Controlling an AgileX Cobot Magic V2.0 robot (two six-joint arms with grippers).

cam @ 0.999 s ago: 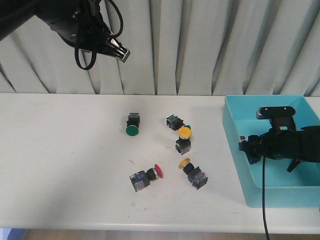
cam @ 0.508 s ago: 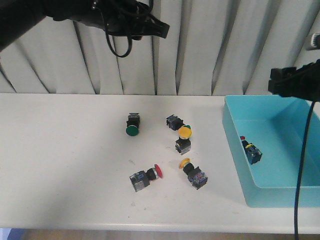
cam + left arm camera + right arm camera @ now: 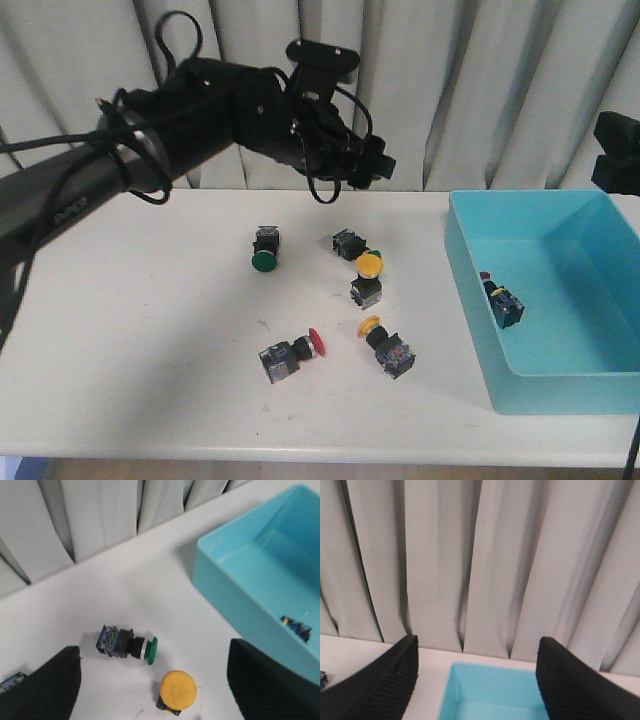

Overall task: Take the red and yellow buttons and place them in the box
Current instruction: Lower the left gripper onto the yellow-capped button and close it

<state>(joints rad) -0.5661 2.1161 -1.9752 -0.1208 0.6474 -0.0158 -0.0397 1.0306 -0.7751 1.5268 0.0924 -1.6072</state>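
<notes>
- The left tool hangs above the far middle of the white worktop, its fingers spread wide with nothing between them
- In the left wrist view, an upright yellow button and a green-capped switch lying on its side sit on the worktop between those wide fingers
- The right tool is high over the far end of the box; its fingers are wide apart and empty, and the front view shows only a black part of that arm at the right edge
- The light-blue box stands on the right side of the worktop; one red button lies inside it, near its left wall
- On the worktop, the upright yellow button stands just beside the green-capped switch near the middle
- A second yellow button lies on its side nearer the front, close to a red button on the worktop, also on its side
- Another green switch stands apart to the left of the group
</notes>
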